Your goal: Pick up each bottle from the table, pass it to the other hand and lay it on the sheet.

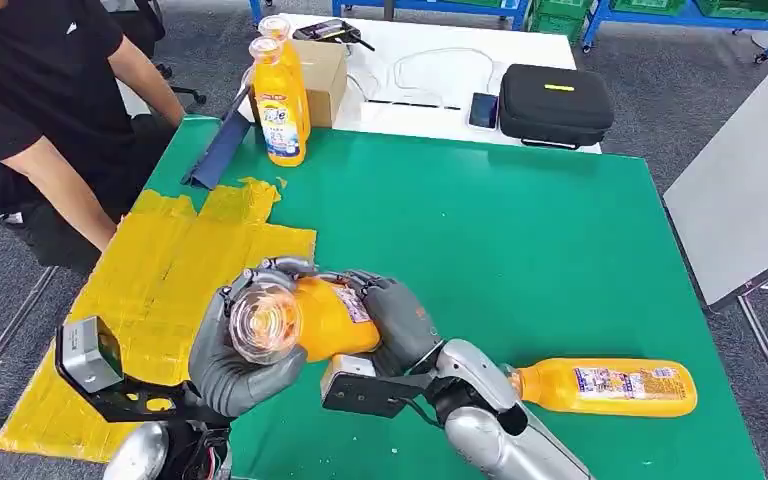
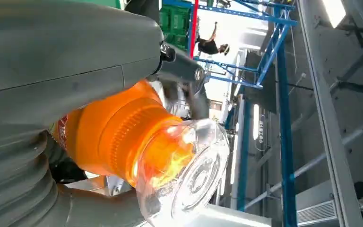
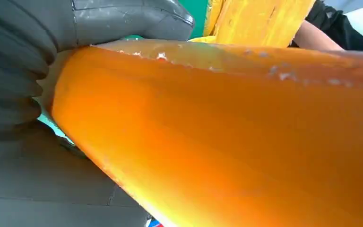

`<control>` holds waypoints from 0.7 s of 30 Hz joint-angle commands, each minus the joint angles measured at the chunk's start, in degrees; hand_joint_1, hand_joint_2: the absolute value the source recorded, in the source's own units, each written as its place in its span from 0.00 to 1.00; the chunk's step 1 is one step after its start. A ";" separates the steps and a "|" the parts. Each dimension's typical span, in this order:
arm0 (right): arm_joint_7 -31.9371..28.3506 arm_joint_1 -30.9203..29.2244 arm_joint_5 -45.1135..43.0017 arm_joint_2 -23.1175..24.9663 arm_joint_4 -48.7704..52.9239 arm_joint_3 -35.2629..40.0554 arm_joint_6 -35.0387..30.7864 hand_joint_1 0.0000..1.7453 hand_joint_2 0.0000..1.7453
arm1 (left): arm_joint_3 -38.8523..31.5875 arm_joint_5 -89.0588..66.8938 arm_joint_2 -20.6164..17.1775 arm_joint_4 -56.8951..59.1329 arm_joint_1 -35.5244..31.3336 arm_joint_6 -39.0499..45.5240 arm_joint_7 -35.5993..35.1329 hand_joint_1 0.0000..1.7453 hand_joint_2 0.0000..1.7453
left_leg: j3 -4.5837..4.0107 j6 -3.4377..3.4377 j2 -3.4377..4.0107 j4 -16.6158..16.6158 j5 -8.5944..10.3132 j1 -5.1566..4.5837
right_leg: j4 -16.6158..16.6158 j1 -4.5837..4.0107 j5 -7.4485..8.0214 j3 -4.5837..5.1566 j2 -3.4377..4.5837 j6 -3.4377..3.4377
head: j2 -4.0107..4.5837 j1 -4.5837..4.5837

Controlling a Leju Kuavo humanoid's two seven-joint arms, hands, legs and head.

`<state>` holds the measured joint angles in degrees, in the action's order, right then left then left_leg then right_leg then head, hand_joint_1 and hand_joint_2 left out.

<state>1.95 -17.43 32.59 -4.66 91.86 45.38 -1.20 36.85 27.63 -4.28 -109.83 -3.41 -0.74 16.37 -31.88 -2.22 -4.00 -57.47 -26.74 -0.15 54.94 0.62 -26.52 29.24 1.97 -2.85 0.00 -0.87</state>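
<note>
Above the near edge of the green table (image 1: 520,230), both hands grip one orange bottle (image 1: 330,318): the left hand (image 1: 245,350) around its clear cap end, the right hand (image 1: 395,315) around the body. I judge the handover is halfway. No bottle lies on the yellow sheet (image 1: 170,280) yet. One more bottle (image 1: 605,387) lies near the right edge, two (image 1: 282,90) stand far back. The sheet is just beside, with free room.

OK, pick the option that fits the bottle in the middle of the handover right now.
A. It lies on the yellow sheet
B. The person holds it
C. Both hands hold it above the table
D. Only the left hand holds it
C: the head view shows the left hand and right hand both wrapped around the orange bottle, which is raised off the green table.
</note>
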 commanded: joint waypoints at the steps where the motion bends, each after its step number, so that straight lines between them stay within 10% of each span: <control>1: 0.37 -2.75 0.42 0.02 -3.53 3.60 1.07 1.00 1.00 | 4.22 0.17 -0.83 2.92 -2.30 -0.80 -0.62 1.00 1.00 | 0.03 0.09 0.27 0.01 0.01 0.01 | 0.00 -0.03 0.02 -0.02 -0.05 0.07 | 0.00 0.00; 13: 4.38 -1.33 1.88 0.12 -4.18 1.79 1.75 0.96 1.00 | 3.94 -0.14 -0.59 2.95 -1.80 -1.20 -0.56 1.00 1.00 | 0.07 0.09 0.24 0.04 0.01 0.01 | -0.04 -0.03 0.01 -0.07 -0.08 0.07 | 0.00 0.00; 14: 8.53 -3.44 4.37 -0.11 -4.95 3.35 3.47 0.00 1.00 | 3.95 3.21 0.42 1.41 -1.30 -1.81 -3.79 1.00 1.00 | 0.05 0.07 0.20 0.03 0.01 0.02 | -0.04 -0.04 0.02 -0.06 -0.06 0.06 | 0.00 -0.02; 18: 12.92 -3.80 5.42 -0.74 -3.25 2.53 7.54 0.00 1.00 | 0.32 -0.08 2.52 -9.20 1.33 -0.70 -11.35 1.00 1.00 | -0.09 0.09 0.44 -0.11 -0.04 0.01 | 0.10 -0.03 0.01 0.13 0.06 0.07 | 0.00 -0.02; 19: 14.67 -2.96 7.00 -1.51 -2.46 2.07 9.22 0.00 0.00 | -0.82 -5.92 2.84 -10.67 2.22 0.52 -10.45 1.00 1.00 | -0.09 0.07 0.33 -0.10 -0.04 0.07 | 0.06 -0.08 0.02 0.10 0.07 0.05 | 0.00 0.00; 21: 14.74 0.56 7.81 -2.81 -2.81 -1.01 10.22 0.00 0.00 | -4.27 -20.07 1.90 -10.84 3.89 0.36 -5.31 1.00 1.00 | -0.04 0.09 0.33 -0.06 -0.03 0.02 | 0.05 -0.04 -0.01 0.03 -0.04 0.06 | 0.00 0.00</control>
<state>12.83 -17.41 37.37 -4.68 91.95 46.25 4.78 35.37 26.31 -4.26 -111.75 -3.01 -0.02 7.76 -31.89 -2.22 -3.98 -57.47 -26.74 -0.15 54.98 0.62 -26.52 29.26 1.98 -2.85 0.00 -0.87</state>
